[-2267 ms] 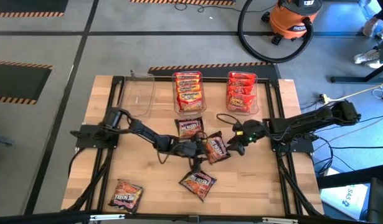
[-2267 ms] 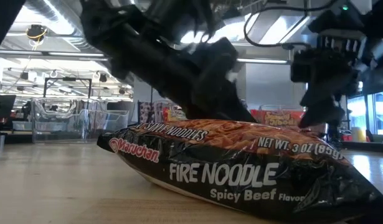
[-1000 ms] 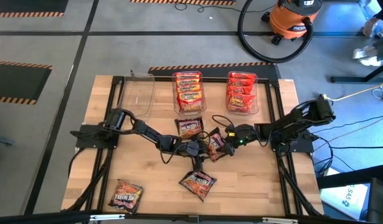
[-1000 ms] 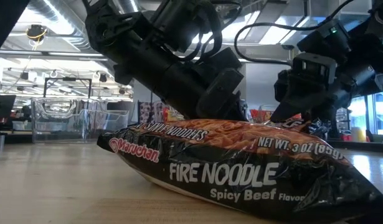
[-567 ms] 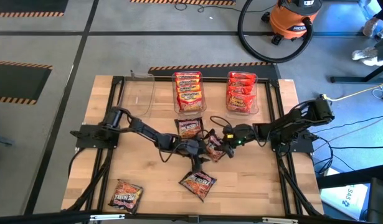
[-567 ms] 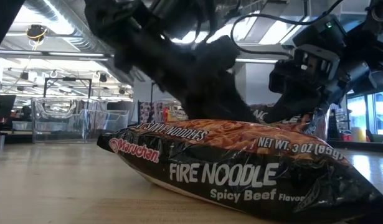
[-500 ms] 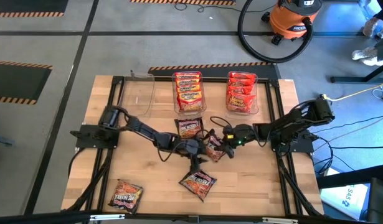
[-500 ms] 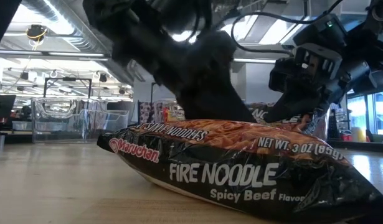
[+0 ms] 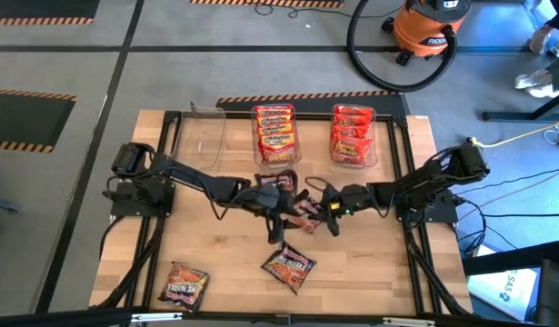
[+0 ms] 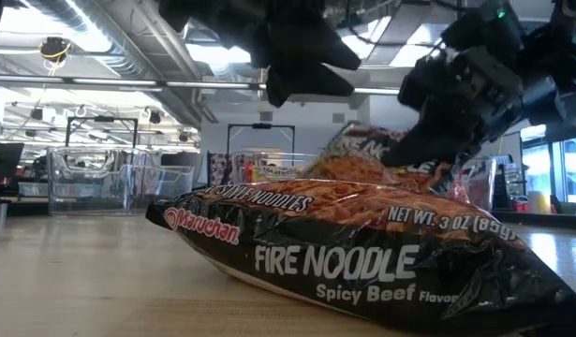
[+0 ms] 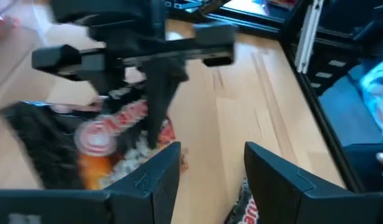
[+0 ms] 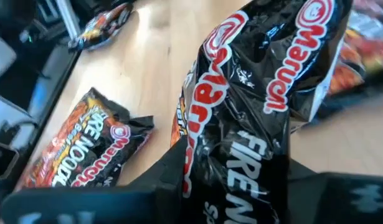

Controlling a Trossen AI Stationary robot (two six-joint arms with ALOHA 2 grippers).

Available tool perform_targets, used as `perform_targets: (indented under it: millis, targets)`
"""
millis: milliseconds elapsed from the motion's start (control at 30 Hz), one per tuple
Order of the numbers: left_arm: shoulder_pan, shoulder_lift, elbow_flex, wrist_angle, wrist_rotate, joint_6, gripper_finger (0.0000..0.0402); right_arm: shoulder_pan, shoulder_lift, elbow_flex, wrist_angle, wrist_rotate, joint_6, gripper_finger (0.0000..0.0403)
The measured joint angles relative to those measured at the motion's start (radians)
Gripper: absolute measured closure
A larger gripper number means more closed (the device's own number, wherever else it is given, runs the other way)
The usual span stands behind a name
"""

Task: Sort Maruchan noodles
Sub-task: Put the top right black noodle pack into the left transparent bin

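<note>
A wooden surface (image 9: 215,245) carries three clear tubs along its far edge: one empty (image 9: 200,136), one holding orange-yellow packets (image 9: 274,134), one holding red packets (image 9: 353,134). Two dark arms meet at the middle. The right claw (image 9: 320,211) grips a black Fire Noodle packet (image 12: 266,112), lifted and tilted above the wood. The left claw (image 11: 207,171) hangs just beside it, its fingers parted with nothing between them. Three more dark packets lie loose: one mid-surface (image 9: 277,182), one near the front (image 9: 289,264), one at the front left corner (image 9: 183,284).
</note>
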Motion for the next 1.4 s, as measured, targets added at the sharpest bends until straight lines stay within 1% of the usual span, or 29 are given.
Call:
perform_targets:
  millis: [67, 200, 300, 467, 533, 667, 767, 867, 900, 967, 1033, 1167, 1233, 1300, 1400]
  targets:
    - [0.013, -0.013, 0.0, -0.007, 0.011, 0.002, 0.0226, 0.029, 0.0, 0.02, -0.021, 0.038, -0.051, 0.0312]
    - [0.017, -0.022, 0.0, 0.027, -0.028, 0.018, 0.0226, 0.078, 0.0, 0.051, -0.02, 0.113, -0.134, 0.0304]
    - [0.021, -0.022, 0.0, 0.07, -0.03, 0.037, 0.0222, 0.104, 0.0, 0.071, -0.02, 0.164, -0.181, 0.0301]
    - [0.066, -0.021, 0.024, 0.067, 0.014, -0.025, 0.0187, 0.123, 0.0, 0.084, -0.02, 0.209, -0.245, 0.0306]
    - [0.07, -0.021, 0.051, 0.062, 0.014, -0.017, 0.0168, 0.122, 0.0, 0.084, -0.027, 0.209, -0.248, 0.0306]
    - [0.065, -0.012, 0.138, -0.052, 0.016, 0.063, 0.0147, 0.122, 0.01, 0.084, -0.047, 0.209, -0.248, 0.0303]
    - [0.076, -0.006, 0.235, -0.226, -0.037, 0.111, 0.0146, 0.122, 0.01, 0.083, -0.042, 0.199, -0.248, 0.0303]
    - [0.098, 0.041, 0.325, -0.411, -0.043, 0.11, 0.0148, 0.122, 0.01, 0.083, -0.034, 0.193, -0.252, 0.0303]
    - [0.106, 0.065, 0.358, -0.458, -0.019, 0.11, 0.0149, 0.122, 0.01, 0.083, -0.029, 0.19, -0.252, 0.0303]
    - [0.116, 0.113, 0.434, -0.502, 0.023, 0.117, 0.0149, 0.122, 0.01, 0.085, -0.035, 0.191, -0.253, 0.0303]
    - [0.123, 0.158, 0.507, -0.595, 0.068, 0.127, 0.0149, 0.122, 0.01, 0.084, -0.039, 0.191, -0.253, 0.0303]
    - [0.133, 0.257, 0.65, -0.729, 0.117, 0.159, 0.0149, 0.121, 0.01, 0.084, -0.037, 0.192, -0.248, 0.0302]
    - [0.136, 0.288, 0.716, -0.754, 0.137, 0.172, 0.0149, 0.121, 0.01, 0.084, -0.04, 0.192, -0.248, 0.0302]
    - [0.135, 0.316, 0.757, -0.807, 0.148, 0.184, 0.0149, 0.121, 0.01, 0.084, -0.039, 0.191, -0.248, 0.0302]
    - [0.133, 0.363, 0.763, -0.848, 0.155, 0.189, 0.0149, 0.121, 0.01, 0.084, -0.04, 0.191, -0.247, 0.0302]
